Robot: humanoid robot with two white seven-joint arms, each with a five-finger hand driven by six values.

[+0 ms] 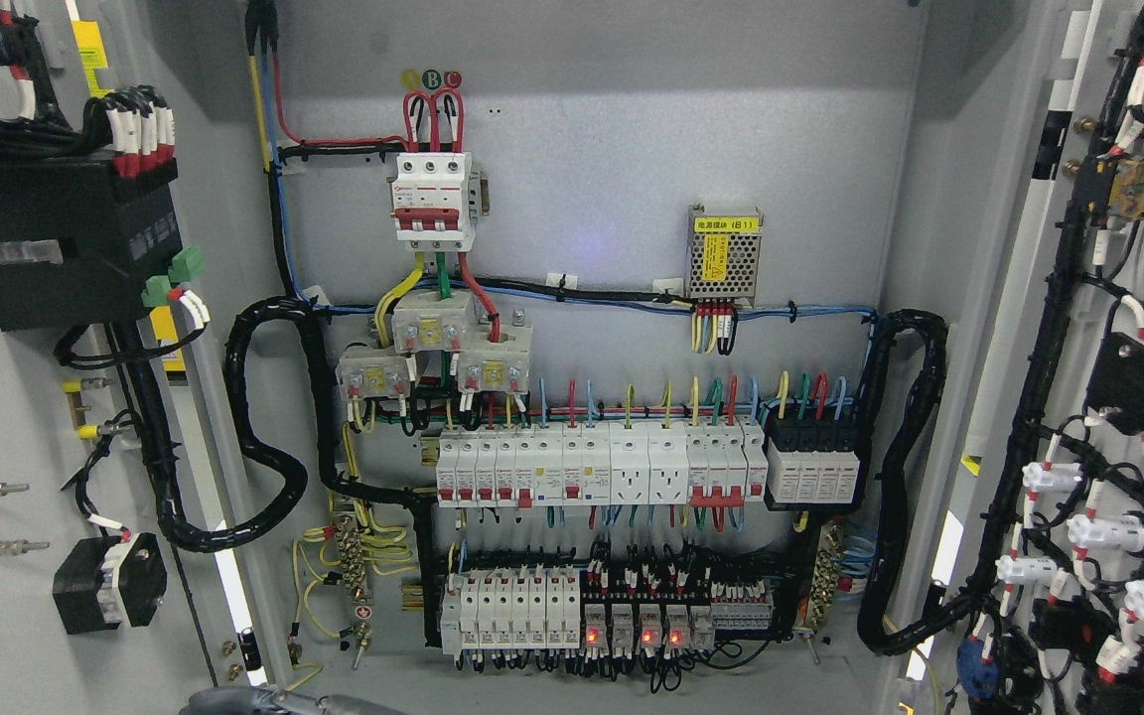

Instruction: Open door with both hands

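Observation:
Both doors of the grey electrical cabinet stand swung wide. The left door shows its inner face with a black module and red-capped wires. The right door shows its inner face with black cable looms and white-tagged parts. Between them the cabinet's back panel is fully exposed. A grey, rounded part of my right arm peeks in at the bottom edge, left of the middle, below the cabinet floor and touching neither door. My left hand is out of view.
A white three-pole breaker sits at the upper middle, a small power supply to its right. Rows of white breakers and relays with red lights fill the lower panel. Thick black conduits loop toward each door.

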